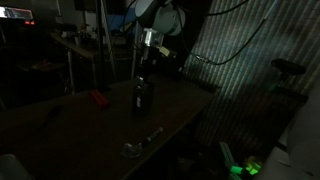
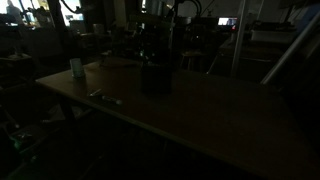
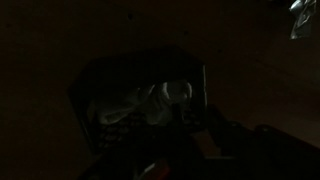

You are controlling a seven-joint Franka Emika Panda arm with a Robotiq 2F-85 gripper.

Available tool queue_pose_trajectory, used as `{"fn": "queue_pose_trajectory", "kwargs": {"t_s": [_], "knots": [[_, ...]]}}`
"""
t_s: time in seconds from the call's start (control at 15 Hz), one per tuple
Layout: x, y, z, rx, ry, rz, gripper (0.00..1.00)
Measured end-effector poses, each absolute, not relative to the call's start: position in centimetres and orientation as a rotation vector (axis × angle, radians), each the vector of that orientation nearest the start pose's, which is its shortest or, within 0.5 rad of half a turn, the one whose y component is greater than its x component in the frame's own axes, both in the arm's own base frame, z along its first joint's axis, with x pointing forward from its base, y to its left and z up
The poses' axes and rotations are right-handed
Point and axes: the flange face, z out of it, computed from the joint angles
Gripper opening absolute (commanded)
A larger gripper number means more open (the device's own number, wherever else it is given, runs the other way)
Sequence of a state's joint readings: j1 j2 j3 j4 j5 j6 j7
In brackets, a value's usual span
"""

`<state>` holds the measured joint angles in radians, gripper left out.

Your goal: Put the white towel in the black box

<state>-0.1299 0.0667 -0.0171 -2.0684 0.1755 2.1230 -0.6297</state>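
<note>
Beneath end effector, white towel (crumpled) sits in black box.

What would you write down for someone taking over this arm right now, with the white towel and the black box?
Gripper: hangs right over the black box; too dark to tell whether its jaws are open or shut.
White towel: in the wrist view it lies bunched inside the box.
Box: upright on the table, apart from the small red object.
Done: the towel appears to be in the box.
Left: probably only to confirm that the gripper has let go, then lift the arm straight up and away. Whether any cloth hangs over the rim cannot be seen.
</note>
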Motion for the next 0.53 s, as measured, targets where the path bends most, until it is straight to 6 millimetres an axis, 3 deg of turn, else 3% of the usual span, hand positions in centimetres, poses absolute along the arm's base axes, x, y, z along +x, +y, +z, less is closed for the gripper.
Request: {"fn": "queue_pose_trajectory", "kwargs": {"t_s": [0.33,0.53], "knots": [[56.1,-6.1,41.5,-3.012,-0.661,-0.168,0.99],[56.6,-5.6,41.4,-3.042,-0.728,-0.194,1.00]]}}
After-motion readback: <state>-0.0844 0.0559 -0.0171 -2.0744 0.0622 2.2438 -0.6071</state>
